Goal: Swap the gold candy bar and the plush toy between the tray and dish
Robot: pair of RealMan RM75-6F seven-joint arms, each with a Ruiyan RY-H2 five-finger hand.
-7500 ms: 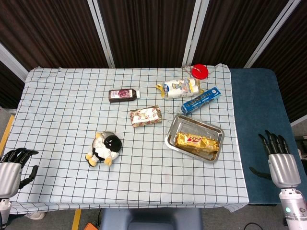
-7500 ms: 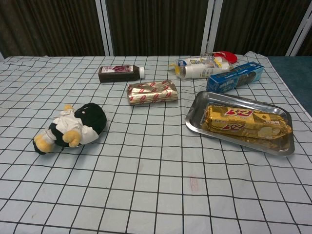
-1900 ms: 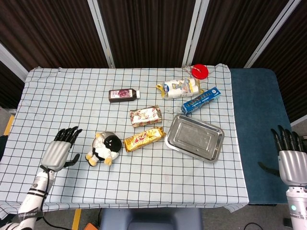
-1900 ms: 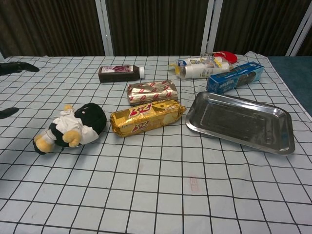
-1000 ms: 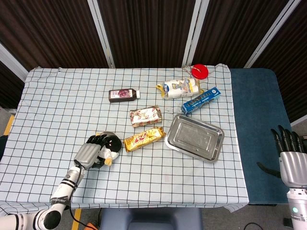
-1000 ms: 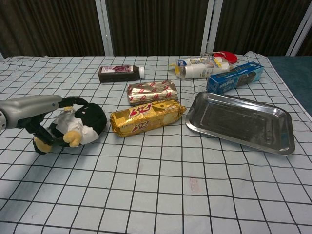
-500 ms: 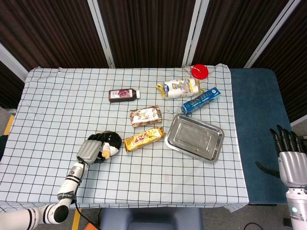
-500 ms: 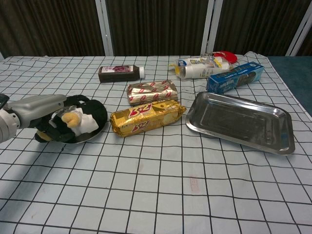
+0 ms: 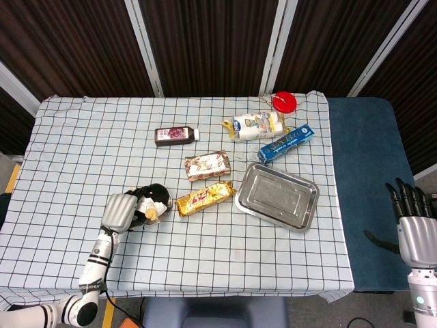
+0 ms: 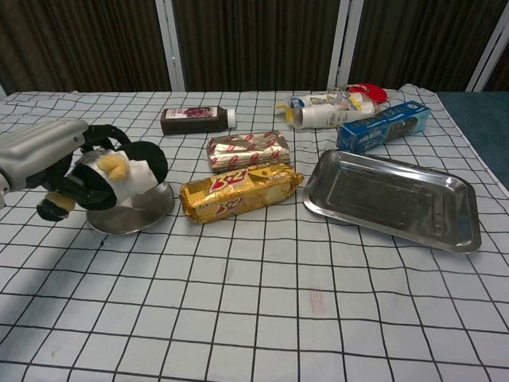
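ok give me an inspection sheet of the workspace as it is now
surface: table under a checked cloth, flat.
job's things: plush toy lifted off the dish, which is bare; gold candy bar on the cloth between dish and tray; tray bare.
clutter: dark bottle, red-and-white packet, blue box, white pouch, red lid, all at the far side.
hands: left hand grips the plush toy above the dish; right hand off the table's right edge, fingers apart, holding nothing.
cables: a black one along the left arm.
surroundings: dark curtain panels with pale frames behind; blue surface to the right.
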